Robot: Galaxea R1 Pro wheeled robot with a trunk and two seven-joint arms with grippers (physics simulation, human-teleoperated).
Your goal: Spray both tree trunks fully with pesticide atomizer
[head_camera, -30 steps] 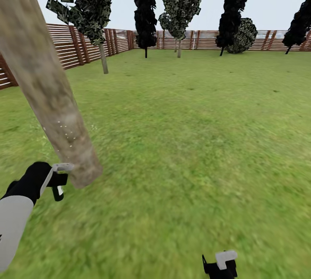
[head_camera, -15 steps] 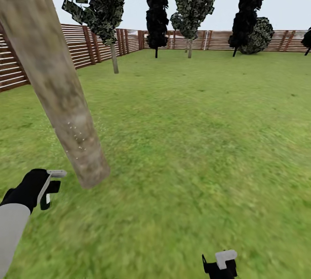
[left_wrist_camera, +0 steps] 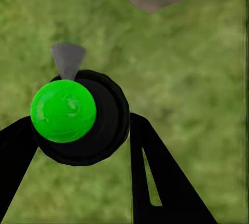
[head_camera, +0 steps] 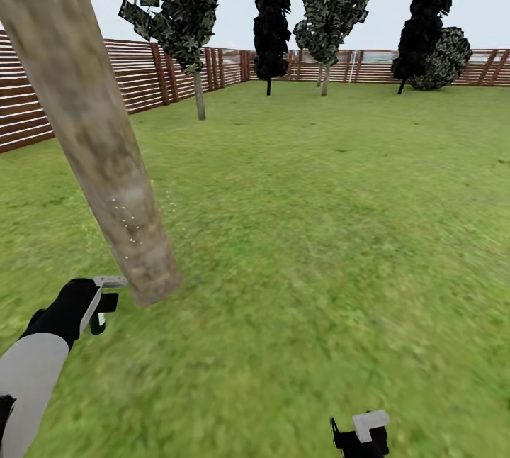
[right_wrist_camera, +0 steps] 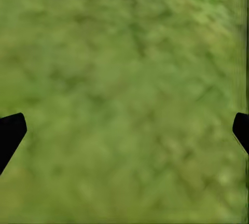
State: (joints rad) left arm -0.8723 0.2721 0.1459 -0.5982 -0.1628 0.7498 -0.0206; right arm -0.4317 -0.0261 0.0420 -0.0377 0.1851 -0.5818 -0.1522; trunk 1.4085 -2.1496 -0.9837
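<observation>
Pesticide atomizer (left_wrist_camera: pixel 78 117) pinched between left gripper (left_wrist_camera: pixel 83 146) fingers, low at near left, nozzle beside the tree trunk (head_camera: pixel 99 139) base. Looks light, rigid, perhaps slick; best gripped round the body. Right gripper (right_wrist_camera: pixel 124 130) spread wide over lawn (head_camera: pixel 319 231).

tree trunk (head_camera: pixel 92 139) near left, open lawn (head_camera: pixel 340 231) right

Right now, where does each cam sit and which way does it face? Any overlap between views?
Head view: on the head, facing forward and down over lawn to the slatted fence; thick mottled beige-grey tree trunk beside the left gripper; right gripper low.
Left wrist view: on the left arm, looking down at grass; black fingers flank the dark bottle with bright green round top.
Right wrist view: looking down at grass, fingertips wide apart.
Shared: trunk base in head and left wrist views.
</observation>
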